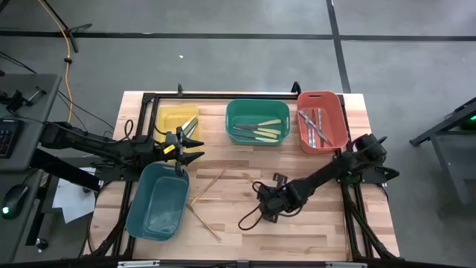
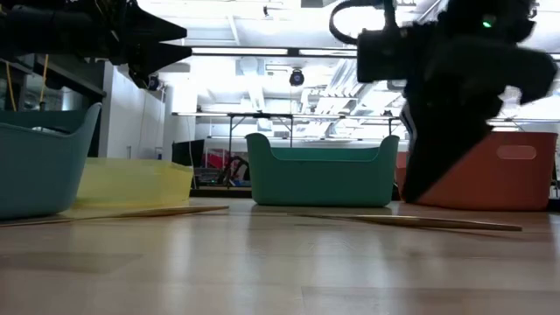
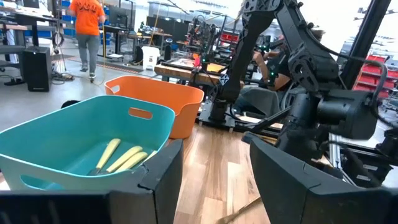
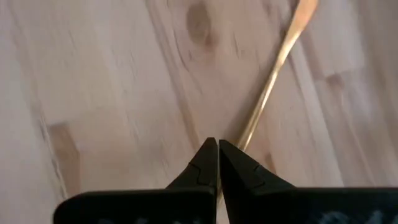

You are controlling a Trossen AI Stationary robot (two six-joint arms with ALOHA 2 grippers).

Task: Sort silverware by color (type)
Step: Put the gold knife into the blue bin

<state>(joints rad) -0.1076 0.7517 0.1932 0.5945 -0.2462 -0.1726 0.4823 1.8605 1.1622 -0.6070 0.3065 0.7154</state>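
The right pincer [image 4: 217, 152], pinched narrow, is just above a tan wooden utensil [image 4: 273, 74] whose long axis runs diagonally away.

Left gripper [image 1: 195, 148]: raised, fingers apart, arm extended from the left | Right gripper [image 4: 217, 152]: lowered; fingertips pressed together; arm angled inward

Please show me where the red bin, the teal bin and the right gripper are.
red bin [image 1: 339, 134]: high view, its right wall.
teal bin [image 1: 138, 207]: high view, its left rim.
right gripper [image 4: 217, 152]: right wrist view, between its shut fingertips.
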